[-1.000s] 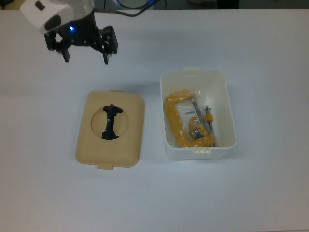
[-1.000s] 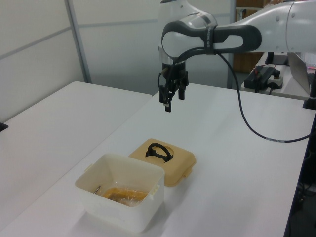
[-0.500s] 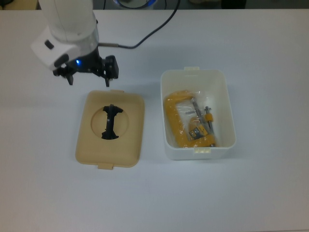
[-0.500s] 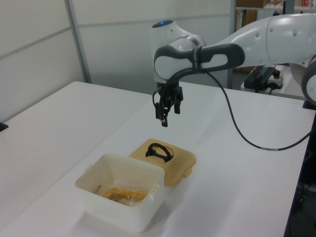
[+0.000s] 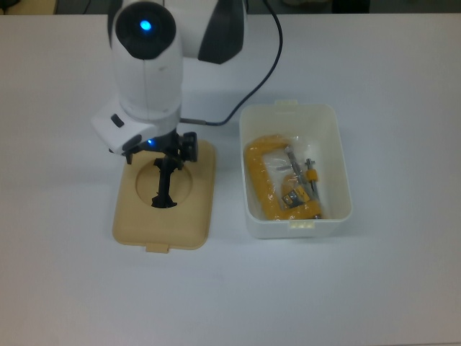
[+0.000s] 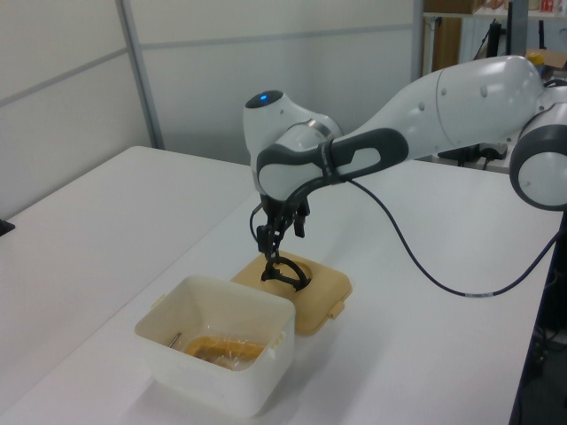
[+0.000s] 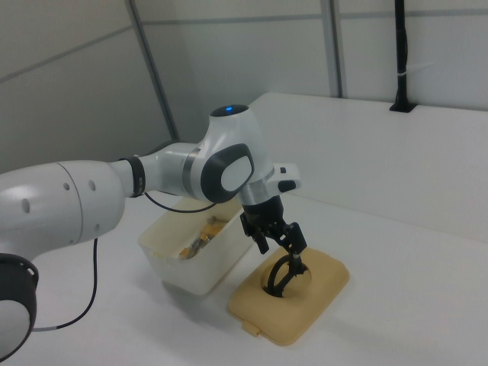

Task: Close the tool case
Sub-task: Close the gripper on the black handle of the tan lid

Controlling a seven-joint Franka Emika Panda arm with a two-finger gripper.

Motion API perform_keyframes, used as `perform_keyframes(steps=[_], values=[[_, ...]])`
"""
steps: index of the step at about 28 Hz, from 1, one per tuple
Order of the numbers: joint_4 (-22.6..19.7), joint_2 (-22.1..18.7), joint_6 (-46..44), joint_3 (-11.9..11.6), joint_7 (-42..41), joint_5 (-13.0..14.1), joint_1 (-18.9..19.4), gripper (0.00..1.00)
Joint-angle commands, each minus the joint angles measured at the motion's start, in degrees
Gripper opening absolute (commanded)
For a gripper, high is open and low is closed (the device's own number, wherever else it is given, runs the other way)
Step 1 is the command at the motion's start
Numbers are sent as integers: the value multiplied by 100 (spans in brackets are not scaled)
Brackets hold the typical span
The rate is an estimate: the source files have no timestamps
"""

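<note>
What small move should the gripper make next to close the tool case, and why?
Probably lower a little and shut on the black handle. The gripper hangs open just above the handle, not yet gripping it. The beige lid lies flat on the table beside the white tub, which stands open with the yellow C-clamp inside.

Robotics laboratory bench

A laboratory is indicated by the white jointed robot arm mounted over a plain white tabletop. Behind the arm, pale partition panels with grey metal frames are seen, and a black cable is trailed beside it.
</note>
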Motion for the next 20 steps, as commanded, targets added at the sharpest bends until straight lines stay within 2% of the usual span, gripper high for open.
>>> perform_keyframes(steps=[1,9,11,12,13,17,18,20], values=[[-132,46,279,-14,426,-165,109,100],[-97,151,288,-14,664,-148,127,99],[-97,160,297,-14,655,-148,127,90],[-97,160,297,-14,655,-148,127,82],[-97,160,297,-14,655,-122,127,60],[-97,160,288,-5,664,-86,127,19],[-97,160,288,-5,664,-69,127,4],[-97,160,288,-5,664,-69,127,0]])
